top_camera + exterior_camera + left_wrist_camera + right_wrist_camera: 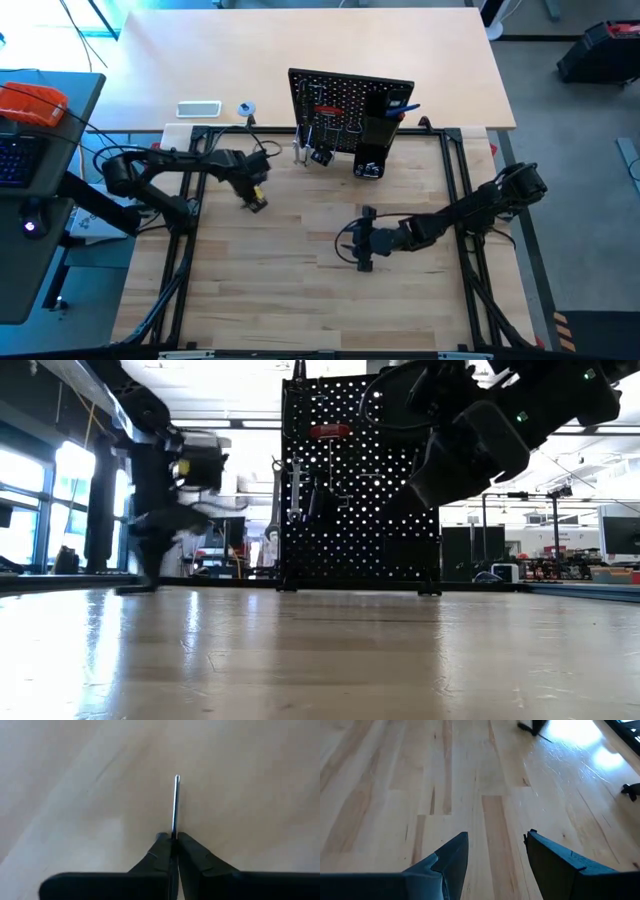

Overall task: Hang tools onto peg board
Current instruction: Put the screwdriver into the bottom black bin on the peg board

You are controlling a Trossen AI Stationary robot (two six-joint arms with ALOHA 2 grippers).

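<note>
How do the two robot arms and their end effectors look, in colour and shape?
Both arms are dark, jointed links with black cables looping beside them. The left end effector has two black fingers tapering to narrow tips. The right end effector has two broad, dark, wedge-shaped fingers with angular edges. A yellow patch is visible on the left arm near its gripper.

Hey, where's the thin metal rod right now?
The thin metal rod is pinched in the left end effector, low over the wooden table on its left side, in front of and left of the peg board.
</note>
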